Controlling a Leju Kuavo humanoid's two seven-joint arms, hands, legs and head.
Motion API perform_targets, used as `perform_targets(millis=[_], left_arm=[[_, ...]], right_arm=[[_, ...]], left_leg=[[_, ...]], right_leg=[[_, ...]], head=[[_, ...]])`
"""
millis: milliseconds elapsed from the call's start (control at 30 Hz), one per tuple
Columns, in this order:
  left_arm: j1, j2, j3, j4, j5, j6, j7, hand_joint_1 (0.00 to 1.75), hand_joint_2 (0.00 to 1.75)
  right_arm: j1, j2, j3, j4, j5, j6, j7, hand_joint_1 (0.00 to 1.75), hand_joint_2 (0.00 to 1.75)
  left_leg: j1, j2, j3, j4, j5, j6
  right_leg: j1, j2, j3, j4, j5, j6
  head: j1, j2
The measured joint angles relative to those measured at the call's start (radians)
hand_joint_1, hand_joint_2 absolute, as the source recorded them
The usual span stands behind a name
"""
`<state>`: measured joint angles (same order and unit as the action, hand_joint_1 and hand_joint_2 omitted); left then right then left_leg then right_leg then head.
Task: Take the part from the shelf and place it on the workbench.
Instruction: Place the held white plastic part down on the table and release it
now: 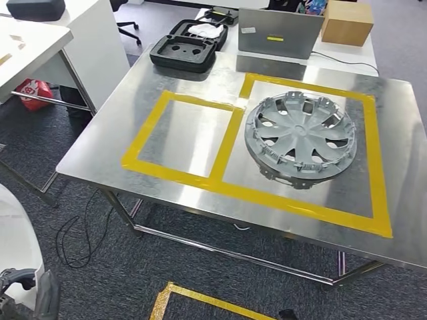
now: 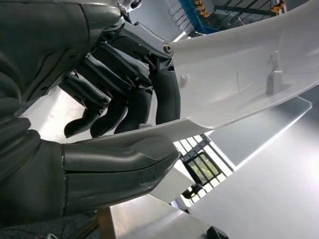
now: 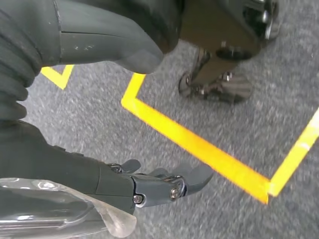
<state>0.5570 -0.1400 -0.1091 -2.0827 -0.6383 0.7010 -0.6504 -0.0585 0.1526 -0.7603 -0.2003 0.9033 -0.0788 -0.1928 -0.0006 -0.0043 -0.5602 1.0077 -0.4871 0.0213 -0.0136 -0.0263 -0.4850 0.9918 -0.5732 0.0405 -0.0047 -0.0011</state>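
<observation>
Left wrist view: left hand (image 2: pixel 112 109) grips white part (image 2: pixel 233 74), thumb under, fingers (image 2: pixel 165 94) over, for carrying. Right hand (image 3: pixel 112 164) hangs over the floor, holding nothing, fingers apart. Left taped box (image 1: pixel 191 137) on workbench (image 1: pixel 101 150) looks the likely drop spot.

The dark grey left hand (image 2: pixel 112 124) has a ribbed matte cover, a thick smooth thumb and glossy black fingers (image 2: pixel 165 94) (silver pivot pins at the knuckles).

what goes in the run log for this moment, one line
left hand: grips white part | right hand: hangs over floor | workbench: hubcap in right taped box, left box bare
</observation>
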Motion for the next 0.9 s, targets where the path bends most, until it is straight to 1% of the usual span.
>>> perform_targets(millis=[33, 67, 133, 167, 200, 233, 267, 300, 333, 367, 400, 467, 500, 533, 567, 600, 633, 667, 700, 733, 767, 800, 833, 867, 900], left_arm=[[0.0, -0.001, 0.0, 0.0, 0.0, 0.0, 0.0, 1.75, 1.75], [-0.001, -0.001, 0.0, 0.0, 0.0, 0.0, 0.0, 1.75, 1.75], [-0.002, -0.002, 0.0, 0.0, 0.0, 0.0, 0.0, 1.75, 1.75], [-0.002, -0.002, 0.0, 0.0, 0.0, 0.0, 0.0, 1.75, 1.75], [-0.001, -0.002, 0.0, 0.0, 0.0, 0.0, 0.0, 1.75, 1.75], [-0.001, -0.002, 0.0, 0.0, 0.0, 0.0, 0.0, 1.75, 1.75], [-0.001, -0.002, 0.0, 0.0, 0.0, 0.0, 0.0, 1.75, 1.75], [-0.001, -0.002, 0.0, 0.0, 0.0, 0.0, 0.0, 1.75, 1.75], [-0.001, -0.002, 0.0, 0.0, 0.0, 0.0, 0.001, 1.75, 1.75], [-0.001, -0.002, -0.001, 0.0, 0.0, -0.001, 0.002, 1.75, 1.75], [-0.001, -0.001, -0.001, 0.0, -0.001, -0.001, 0.003, 1.75, 1.75], [-0.001, 0.0, -0.001, 0.0, -0.002, -0.001, 0.006, 1.75, 1.75], [-0.002, 0.001, -0.001, 0.0, -0.004, -0.001, 0.006, 1.75, 1.75], [-0.002, 0.001, -0.001, 0.0, -0.007, -0.001, 0.007, 1.75, 1.75], [-0.003, 0.002, -0.001, 0.0, -0.009, -0.001, 0.008, 1.75, 1.75], [-0.003, 0.002, -0.001, 0.0, -0.012, -0.001, 0.009, 1.75, 1.75], [-0.003, 0.003, -0.002, 0.0, -0.014, -0.001, 0.01, 1.75, 1.75], [-0.003, 0.004, -0.002, 0.0, -0.015, -0.001, 0.012, 1.75, 1.75], [-0.003, 0.006, -0.002, 0.0, -0.018, -0.001, 0.015, 1.75, 1.75], [-0.003, 0.008, -0.002, 0.0, -0.021, -0.001, 0.019, 1.75, 1.75], [-0.003, 0.009, -0.002, 0.001, -0.024, -0.002, 0.023, 1.75, 1.75], [-0.004, 0.012, -0.002, 0.001, -0.028, -0.003, 0.029, 1.75, 1.75], [-0.006, 0.014, -0.001, 0.003, -0.032, -0.004, 0.035, 1.75, 1.75], [-0.008, 0.017, -0.001, 0.005, -0.037, -0.006, 0.043, 1.75, 1.75], [-0.012, 0.02, 0.0, 0.007, -0.041, -0.009, 0.052, 1.75, 1.75]], right_arm=[[-0.001, 0.0, 0.0, 0.0, 0.0, 0.0, -0.001, 0.0, 1.75], [-0.002, 0.0, 0.0, 0.0, 0.0, 0.001, -0.002, 0.0, 1.75], [-0.001, 0.0, -0.001, 0.0, 0.001, 0.001, -0.004, 0.0, 1.75], [0.001, 0.0, -0.001, 0.0, 0.002, 0.002, -0.004, 0.0, 1.75], [0.004, 0.0, -0.001, 0.0, 0.002, 0.002, -0.005, 0.0, 1.75], [0.005, 0.0, -0.002, 0.0, 0.003, 0.002, -0.007, 0.0, 1.75], [0.006, 0.0, -0.004, 0.0, 0.003, 0.003, -0.009, 0.0, 1.75], [0.006, 0.0, -0.006, 0.0, 0.003, 0.004, -0.01, 0.0, 1.75], [0.004, 0.0, -0.007, 0.0, 0.003, 0.006, -0.012, 0.0, 1.75], [0.001, 0.0, -0.009, 0.0, 0.003, 0.008, -0.013, 0.0, 1.75], [-0.001, 0.0, -0.011, 0.0, 0.004, 0.009, -0.013, 0.0, 1.75], [-0.002, 0.0, -0.014, 0.0, 0.005, 0.01, -0.014, 0.0, 1.75], [-0.001, 0.0, -0.016, 0.0, 0.006, 0.01, -0.014, 0.0, 1.75], [-0.001, 0.0, -0.016, 0.0, 0.007, 0.01, -0.014, 0.0, 1.75], [-0.001, 0.0, -0.017, 0.0, 0.007, 0.01, -0.014, 0.0, 1.75], [-0.001, 0.0, -0.018, 0.0, 0.007, 0.011, -0.014, 0.0, 1.75], [-0.001, 0.0, -0.019, 0.0, 0.007, 0.011, -0.014, 0.0, 1.75], [-0.001, 0.0, -0.021, 0.0, 0.007, 0.011, -0.014, 0.0, 1.75], [0.0, 0.0, -0.022, 0.0, 0.007, 0.011, -0.013, 0.0, 1.75], [0.0, 0.0, -0.023, 0.0, 0.007, 0.01, -0.013, 0.0, 1.75], [0.0, 0.0, -0.024, 0.0, 0.007, 0.01, -0.013, 0.0, 1.75], [0.001, 0.0, -0.025, 0.0, 0.007, 0.01, -0.013, 0.0, 1.75], [-0.001, 0.0, -0.025, 0.0, 0.008, 0.01, -0.014, 0.0, 1.75], [-0.002, 0.0, -0.025, 0.0, 0.008, 0.01, -0.014, 0.0, 1.75], [-0.003, 0.0, -0.025, 0.0, 0.01, 0.011, -0.014, 0.0, 1.75]], left_leg=[[0.003, -0.001, 0.004, -0.005, 0.0, 0.004], [0.004, -0.001, 0.007, -0.007, -0.001, 0.009], [0.003, -0.002, 0.01, -0.007, -0.006, 0.016], [0.002, -0.003, 0.014, -0.007, -0.01, 0.018], [0.001, -0.006, 0.019, -0.007, -0.014, 0.019], [0.001, -0.008, 0.027, -0.007, -0.02, 0.018], [0.001, -0.008, 0.037, -0.007, -0.027, 0.017], [0.0, -0.007, 0.047, -0.007, -0.035, 0.014], [-0.003, -0.005, 0.055, -0.005, -0.043, 0.01], [-0.005, -0.002, 0.059, -0.003, -0.049, 0.005], [-0.007, 0.002, 0.062, -0.002, -0.054, 0.0], [-0.008, 0.013, 0.065, -0.002, -0.061, -0.009], [-0.007, 0.016, 0.065, 0.005, -0.069, -0.015], [-0.006, 0.017, 0.057, 0.029, -0.085, -0.02], [-0.004, 0.016, 0.037, 0.075, -0.111, -0.026], [-0.001, 0.015, 0.005, 0.141, -0.141, -0.032], [0.002, 0.014, -0.033, 0.213, -0.167, -0.036], [0.005, 0.014, -0.067, 0.269, -0.18, -0.039], [0.007, 0.014, -0.086, 0.292, -0.173, -0.041], [0.009, 0.013, -0.087, 0.276, -0.144, -0.041], [0.011, 0.008, -0.07, 0.224, -0.1, -0.04], [0.013, -0.008, -0.045, 0.158, -0.058, -0.038], [0.015, -0.03, -0.023, 0.097, -0.029, -0.036], [0.015, -0.048, -0.007, 0.054, -0.016, -0.032], [0.014, -0.061, -0.001, 0.035, -0.017, -0.029]], right_leg=[[0.0, 0.006, -0.013, 0.028, -0.016, 0.004], [0.0, 0.013, -0.043, 0.081, -0.041, 0.007], [0.0, 0.022, -0.131, 0.225, -0.093, 0.012], [0.0, 0.023, -0.167, 0.276, -0.099, 0.013], [0.0, 0.023, -0.187, 0.291, -0.084, 0.013], [0.0, 0.023, -0.186, 0.264, -0.047, 0.013], [0.001, 0.019, -0.166, 0.204, 0.001, 0.011], [0.003, 0.007, -0.141, 0.139, 0.04, 0.007], [0.005, -0.003, -0.115, 0.081, 0.065, 0.002], [0.007, -0.011, -0.099, 0.045, 0.076, -0.004], [0.01, -0.014, -0.091, 0.032, 0.072, -0.01], [0.009, -0.002, -0.087, 0.028, 0.07, -0.021], [0.007, 0.005, -0.085, 0.027, 0.07, -0.025], [0.004, 0.01, -0.082, 0.024, 0.069, -0.029], [0.001, 0.015, -0.078, 0.022, 0.068, -0.034], [0.001, 0.021, -0.075, 0.022, 0.065, -0.038], [0.001, 0.027, -0.073, 0.022, 0.062, -0.041], [0.001, 0.034, -0.07, 0.022, 0.06, -0.042], [0.0, 0.042, -0.066, 0.022, 0.057, -0.041], [0.0, 0.052, -0.062, 0.022, 0.055, -0.04], [0.0, 0.062, -0.056, 0.022, 0.052, -0.038], [-0.002, 0.073, -0.055, 0.022, 0.049, -0.036], [-0.001, 0.083, -0.053, 0.023, 0.046, -0.032], [-0.003, 0.092, -0.055, 0.024, 0.045, -0.025], [-0.005, 0.1, -0.06, 0.024, 0.046, -0.018]], head=[[0.002, 0.0], [0.005, 0.0], [0.008, 0.0], [0.008, 0.0], [0.008, 0.0], [0.008, 0.0], [0.008, 0.0], [0.009, 0.0], [0.009, 0.0], [0.009, 0.0], [0.008, 0.0], [0.007, 0.0], [0.006, 0.0], [0.003, 0.0], [0.0, 0.0], [-0.003, 0.0], [-0.006, 0.0], [-0.005, 0.0], [-0.006, 0.0], [-0.006, 0.0], [-0.006, 0.0], [-0.006, 0.0], [-0.005, 0.0], [-0.005, 0.0], [-0.005, 0.0]])
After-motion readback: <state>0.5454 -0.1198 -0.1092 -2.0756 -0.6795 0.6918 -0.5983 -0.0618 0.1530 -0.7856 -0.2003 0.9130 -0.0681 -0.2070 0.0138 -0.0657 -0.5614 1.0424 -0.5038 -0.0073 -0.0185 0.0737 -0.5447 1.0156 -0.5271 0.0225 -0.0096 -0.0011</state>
